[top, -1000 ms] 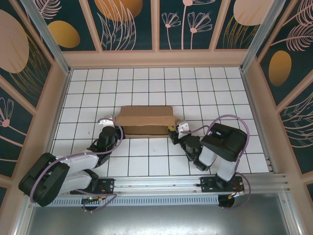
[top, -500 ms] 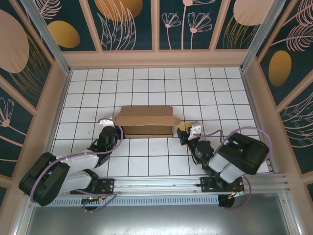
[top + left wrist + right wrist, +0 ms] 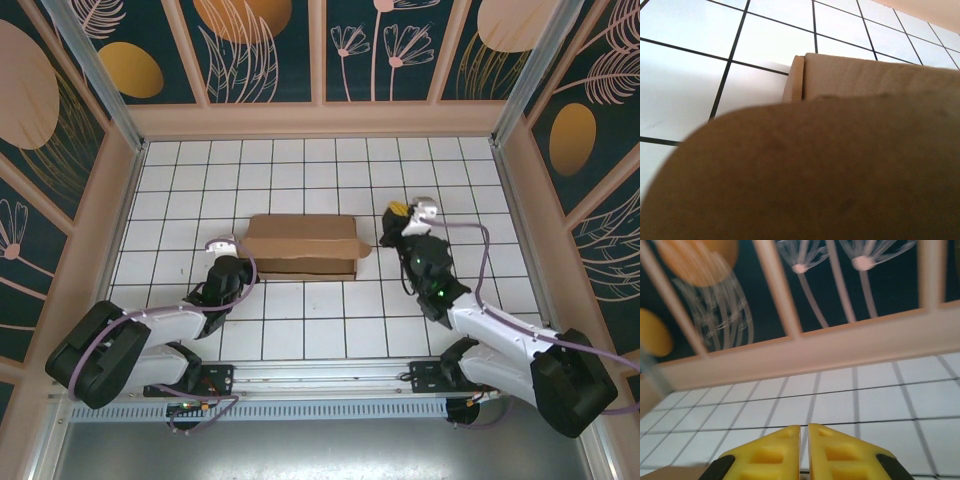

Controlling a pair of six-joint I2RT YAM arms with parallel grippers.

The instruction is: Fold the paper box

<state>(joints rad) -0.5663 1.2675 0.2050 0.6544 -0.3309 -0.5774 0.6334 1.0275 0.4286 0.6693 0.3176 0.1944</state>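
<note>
The paper box (image 3: pixel 300 245), brown cardboard, lies folded into a shallow rectangle mid-table, and a small flap (image 3: pixel 364 249) juts from its right end. My left gripper (image 3: pixel 240 257) rests low against the box's left end. In the left wrist view a rounded cardboard flap (image 3: pixel 815 170) lies close over the lens and hides the fingers, with the box's end wall (image 3: pixel 865 80) behind it. My right gripper (image 3: pixel 394 213) hangs raised to the right of the box, apart from it. Its yellow fingers (image 3: pixel 770 452) stand shut with nothing between them, around (image 3: pixel 804 440).
White tiled floor (image 3: pixel 300 330) surrounds the box. Pink-framed patterned walls (image 3: pixel 320 115) close in the back and both sides. A metal rail (image 3: pixel 330 375) carries both arm bases along the near edge.
My right gripper left the box's right end, rose and swung back to the right, closing its fingers. The box's right flap now sticks out. The left arm stayed put.
</note>
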